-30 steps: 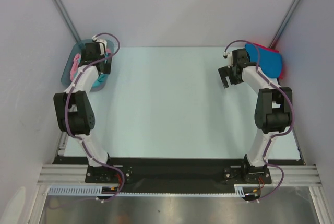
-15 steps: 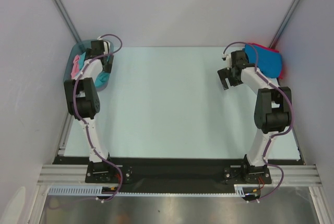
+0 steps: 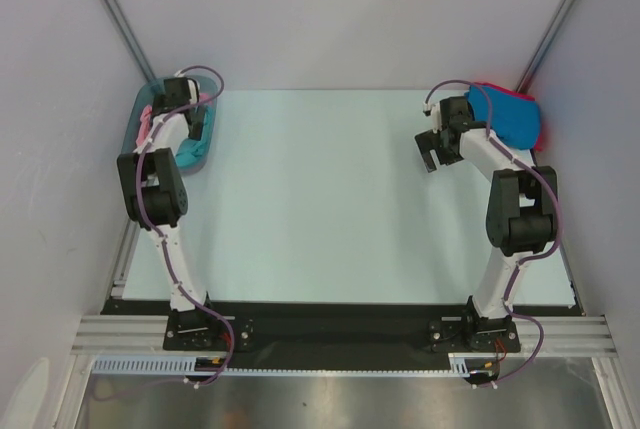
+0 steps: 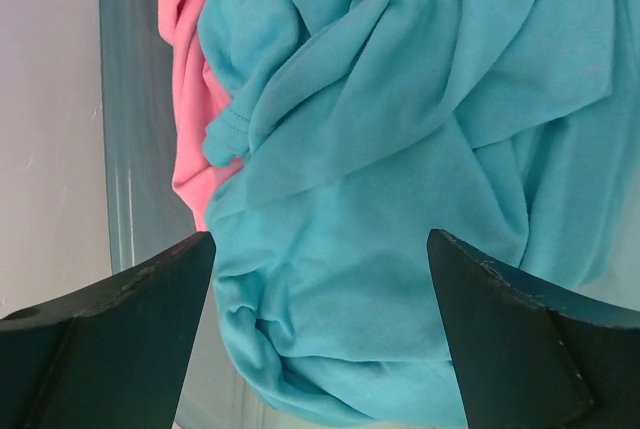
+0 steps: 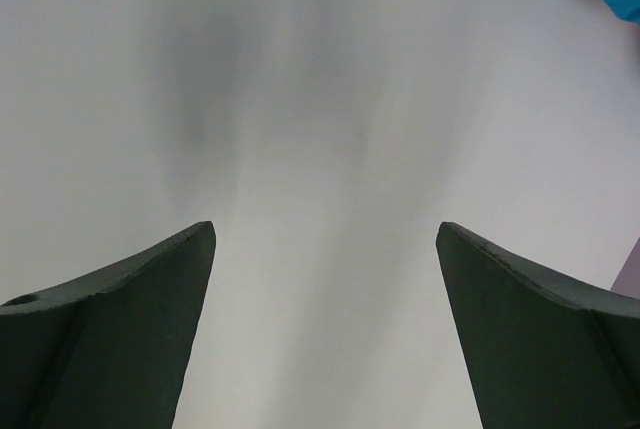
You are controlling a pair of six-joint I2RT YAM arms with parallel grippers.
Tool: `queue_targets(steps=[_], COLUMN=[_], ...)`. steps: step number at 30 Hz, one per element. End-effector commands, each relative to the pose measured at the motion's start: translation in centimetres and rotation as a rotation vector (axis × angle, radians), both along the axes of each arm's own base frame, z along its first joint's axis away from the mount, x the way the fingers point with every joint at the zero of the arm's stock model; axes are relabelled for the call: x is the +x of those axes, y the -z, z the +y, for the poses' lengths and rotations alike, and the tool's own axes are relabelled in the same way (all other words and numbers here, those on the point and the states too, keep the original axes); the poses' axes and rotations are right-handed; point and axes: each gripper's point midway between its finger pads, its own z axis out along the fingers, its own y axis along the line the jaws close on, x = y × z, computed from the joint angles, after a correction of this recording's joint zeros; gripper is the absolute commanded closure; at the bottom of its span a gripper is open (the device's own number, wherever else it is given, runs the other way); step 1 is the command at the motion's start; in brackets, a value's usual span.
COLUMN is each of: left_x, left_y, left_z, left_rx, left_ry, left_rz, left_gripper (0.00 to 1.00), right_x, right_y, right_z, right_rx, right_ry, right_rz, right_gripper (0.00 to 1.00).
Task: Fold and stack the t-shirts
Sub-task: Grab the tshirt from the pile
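Your left jaws stand wide apart and hold nothing, poised over the crumpled teal t-shirt (image 4: 400, 149), which lies heaped in the grey-blue tub (image 4: 135, 149) at the far left corner of the surface (image 3: 320, 199). The pink t-shirt (image 4: 190, 79) is bunched beside it in the same tub, pressed against the tub wall. Your right jaws are also spread wide and empty, over bare surface near the far right corner. Just beyond them the bright blue t-shirt (image 3: 505, 117) lies on top of the red t-shirt (image 3: 541, 127), of which only an edge shows.
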Motion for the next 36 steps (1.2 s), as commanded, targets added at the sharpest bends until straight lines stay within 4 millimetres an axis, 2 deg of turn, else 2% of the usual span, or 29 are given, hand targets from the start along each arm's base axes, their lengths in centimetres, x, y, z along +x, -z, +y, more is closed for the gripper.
queue_targets(steps=[1, 3, 7, 9, 10, 11, 12, 13, 14, 16, 21, 22, 24, 25, 27, 28, 29, 31, 32, 33, 34, 36], left_x=[0.5, 0.7, 0.8, 0.8, 0.8, 0.9, 1.0, 0.9, 0.8, 0.7, 0.1, 0.0, -0.5, -1.0, -1.7, -1.8, -2.6, -3.4, -4.0, -4.4, -4.7, -5.4], left_y=[-0.1, 0.0, 0.9, 1.3, 1.4, 1.3, 1.2, 1.1, 0.8, -0.1, -4.9, -7.2, -9.5, -12.0, -14.6, -15.7, -18.2, -19.9, -21.3, -22.1, -22.7, -24.0], left_z=[0.8, 0.8, 0.9, 1.0, 1.0, 1.0, 0.8, 1.0, 1.2, 1.2, 0.7, 0.3, -0.4, -0.8, -1.9, -2.8, -3.6, -5.7, -7.9, -9.0, -10.2, -14.0], left_rx=[0.030, 0.027, 0.027, 0.038, 0.039, 0.036, 0.030, 0.036, 0.041, 0.043, 0.028, 0.016, 0.000, -0.004, -0.016, -0.037, -0.048, -0.078, -0.102, -0.119, -0.129, -0.166], left_ry=[-0.011, -0.012, -0.009, -0.014, -0.015, -0.011, -0.005, -0.010, -0.034, -0.037, -0.040, -0.027, -0.017, -0.002, 0.026, 0.054, 0.075, 0.131, 0.195, 0.233, 0.265, 0.371], left_rz=[-0.011, -0.015, 0.001, 0.007, 0.009, 0.006, 0.003, 0.001, -0.008, -0.025, -0.115, -0.161, -0.200, -0.247, -0.293, -0.313, -0.359, -0.379, -0.397, -0.410, -0.415, -0.410], left_gripper=[0.07, 0.12, 0.11, 0.20, 0.27, 0.42, 0.51, 0.90, 1.00, 1.00, 1.00, 1.00, 1.00, 1.00, 1.00, 1.00, 1.00, 1.00, 1.00, 1.00, 1.00, 1.00], right_x=[1.2, 1.1, 1.1, 1.1, 1.1, 1.2, 1.1, 1.2, 1.1, 1.1, 1.0, 0.9, 1.0, 1.0, 1.0, 1.0, 1.0, 1.1, 1.0, 1.1, 1.1, 1.2], right_y=[-1.2, -1.2, -1.2, -1.2, -1.1, -1.1, -1.1, -1.2, -1.2, -1.2, -1.1, -1.0, -1.0, -1.0, -1.0, -0.9, -0.8, -0.6, -0.4, -0.5, -0.4, -0.3], right_z=[0.3, 0.3, 0.5, 0.4, 0.5, 0.4, 0.4, 0.4, 0.5, 0.4, 0.5, 0.5, 0.6, 0.7, 0.8, 0.9, 1.0, 1.2, 1.2, 1.4, 1.7, 1.9], right_rx=[-0.018, -0.023, -0.025, -0.031, -0.030, -0.034, -0.036, -0.037, -0.038, -0.041, -0.041, -0.040, -0.039, -0.037, -0.033, -0.031, -0.028, -0.028, -0.027, -0.027, -0.024, -0.024], right_ry=[-0.008, -0.012, -0.017, -0.014, -0.015, -0.014, -0.012, -0.013, -0.014, -0.012, -0.015, -0.014, -0.014, -0.014, -0.016, -0.017, -0.019, -0.021, -0.019, -0.022, -0.027, -0.032], right_rz=[-0.043, -0.038, -0.040, -0.039, -0.037, -0.039, -0.038, -0.041, -0.041, -0.041, -0.041, -0.040, -0.042, -0.043, -0.042, -0.040, -0.040, -0.039, -0.035, -0.036, -0.035, -0.035], right_gripper=[0.00, 0.00, 0.00, 0.00, 0.00, 0.00, 0.00, 0.00, 0.00, 0.00, 0.00, 0.00, 0.00, 0.00, 0.00, 0.00, 0.00, 0.00, 0.00, 0.00, 0.00, 0.00])
